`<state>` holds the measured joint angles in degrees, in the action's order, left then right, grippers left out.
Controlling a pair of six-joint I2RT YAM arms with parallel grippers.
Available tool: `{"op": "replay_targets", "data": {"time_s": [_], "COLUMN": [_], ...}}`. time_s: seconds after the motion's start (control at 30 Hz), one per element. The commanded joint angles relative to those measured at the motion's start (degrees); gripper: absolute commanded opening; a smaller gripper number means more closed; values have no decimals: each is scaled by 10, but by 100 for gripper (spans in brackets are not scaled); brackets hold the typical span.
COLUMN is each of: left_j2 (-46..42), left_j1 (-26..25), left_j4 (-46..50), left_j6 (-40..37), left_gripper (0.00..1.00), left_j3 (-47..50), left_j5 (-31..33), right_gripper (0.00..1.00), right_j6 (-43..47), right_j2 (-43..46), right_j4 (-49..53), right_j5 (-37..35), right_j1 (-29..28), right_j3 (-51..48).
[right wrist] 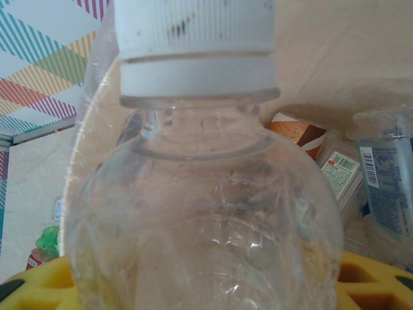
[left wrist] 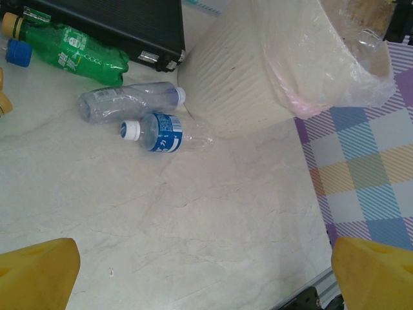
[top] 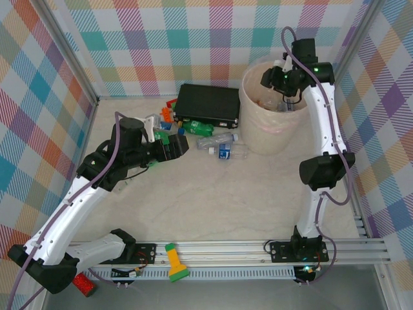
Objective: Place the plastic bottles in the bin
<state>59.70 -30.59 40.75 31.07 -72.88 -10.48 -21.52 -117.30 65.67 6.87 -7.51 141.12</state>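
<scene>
Right pincer (top: 282, 95), partly closed on a clear bottle (right wrist: 203, 213), hangs over the bin (top: 253, 135). An off-centre release (rim probably near) could bounce it onto the desk (top: 213, 200). Left pincer (top: 175, 146) gapes wide, empty, near a blue-labelled bottle (left wrist: 161, 132).
</scene>
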Motion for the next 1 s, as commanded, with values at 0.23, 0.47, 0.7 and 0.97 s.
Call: {"op": "replay_targets", "data": {"time_s": [0.23,0.47,0.7,0.97], "left_j2": [-18,-1,9,19], "left_j1": [6,6,6,6], "left_j4": [30,29,26,22], "left_j6": [-4,-7,-10,-14], "left_gripper": [100,100,99,100], "left_j3": [8,0,-3,-5], "left_j5": [37,32,27,29], "right_gripper": [57,66,99,99], "right_j6": [8,9,14,13], "right_j2": [-11,-2,15,38], "right_j4": [10,10,2,-9], "right_j5": [0,0,-3,-5], "right_j1": [0,0,0,0], "right_j3": [23,23,23,23]}}
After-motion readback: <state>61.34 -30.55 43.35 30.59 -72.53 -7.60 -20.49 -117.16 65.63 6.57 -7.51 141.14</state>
